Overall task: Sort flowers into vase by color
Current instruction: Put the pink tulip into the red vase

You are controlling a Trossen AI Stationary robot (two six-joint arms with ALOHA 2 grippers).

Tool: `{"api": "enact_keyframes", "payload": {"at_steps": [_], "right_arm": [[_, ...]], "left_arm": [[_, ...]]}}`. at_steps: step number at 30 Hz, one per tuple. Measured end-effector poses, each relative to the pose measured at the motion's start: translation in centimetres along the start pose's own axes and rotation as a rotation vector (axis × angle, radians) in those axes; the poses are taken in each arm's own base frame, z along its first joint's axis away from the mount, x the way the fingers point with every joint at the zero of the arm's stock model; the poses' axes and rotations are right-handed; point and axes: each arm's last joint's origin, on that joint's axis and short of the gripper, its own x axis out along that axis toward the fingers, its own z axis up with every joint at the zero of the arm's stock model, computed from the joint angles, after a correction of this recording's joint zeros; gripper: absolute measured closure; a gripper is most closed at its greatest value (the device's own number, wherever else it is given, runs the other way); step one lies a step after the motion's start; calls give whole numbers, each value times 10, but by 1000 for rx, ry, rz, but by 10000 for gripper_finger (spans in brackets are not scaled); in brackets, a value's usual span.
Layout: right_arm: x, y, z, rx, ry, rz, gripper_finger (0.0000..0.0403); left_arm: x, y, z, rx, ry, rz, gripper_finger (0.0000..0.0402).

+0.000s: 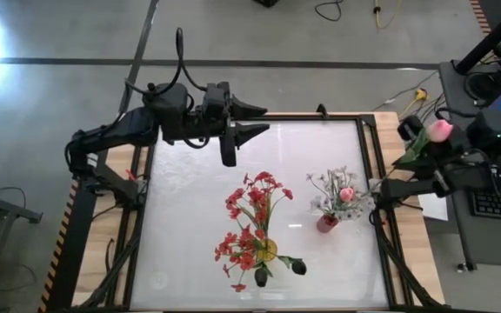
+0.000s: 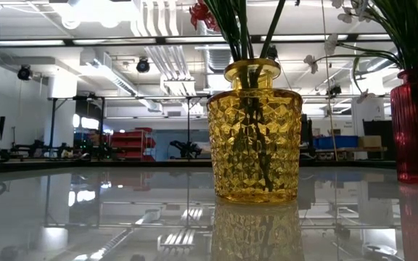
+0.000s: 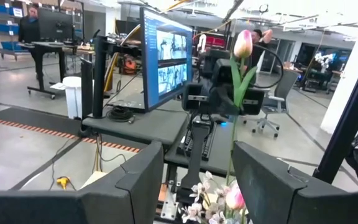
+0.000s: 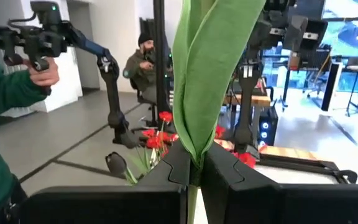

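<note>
At the right edge of the table, our right gripper (image 4: 194,171) is clamped on the green stem of a pink tulip bud (image 1: 440,130), its broad green leaf (image 4: 213,74) rising straight up between the two dark fingers. Our left gripper (image 1: 255,122) hovers over the middle of the table's far side with its fingers spread wide and nothing between them.

On the glossy white tabletop (image 1: 190,209) stands a faceted yellow glass vase (image 2: 254,138) holding red blossom clusters (image 1: 252,213), with dark buds (image 1: 298,267) drooping beside it. Near it, toward the right, a ribbed red glass vase (image 2: 416,123) holds sprays of tiny white blooms (image 1: 329,187) and one pink bud (image 1: 346,194).

Beyond the table we see a seated person (image 4: 143,65) and a green sleeve (image 4: 5,87).
</note>
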Motion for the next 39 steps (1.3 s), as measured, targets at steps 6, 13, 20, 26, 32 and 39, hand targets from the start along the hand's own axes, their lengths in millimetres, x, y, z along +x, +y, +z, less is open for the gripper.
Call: {"api": "enact_keyframes", "payload": {"at_steps": [6,13,20,26,32,39], "right_arm": [[0,0,-12,-6,-80,4,390],[14,-5,-33,-5,-102,16,390],[28,-10,-53,0,-107,63,390],[40,-14,-75,29,-48,65,390],[49,-18,-92,63,-15,63,390],[49,-17,-91,99,-17,90,390]], "left_arm": [[3,1,-2,-8,-3,31,222],[5,1,-3,-25,-1,47,222],[5,2,-3,-36,-4,65,222],[5,3,-3,-44,-6,78,222],[5,3,-3,-51,-7,78,222],[5,3,-3,-55,-7,78,222]]}}
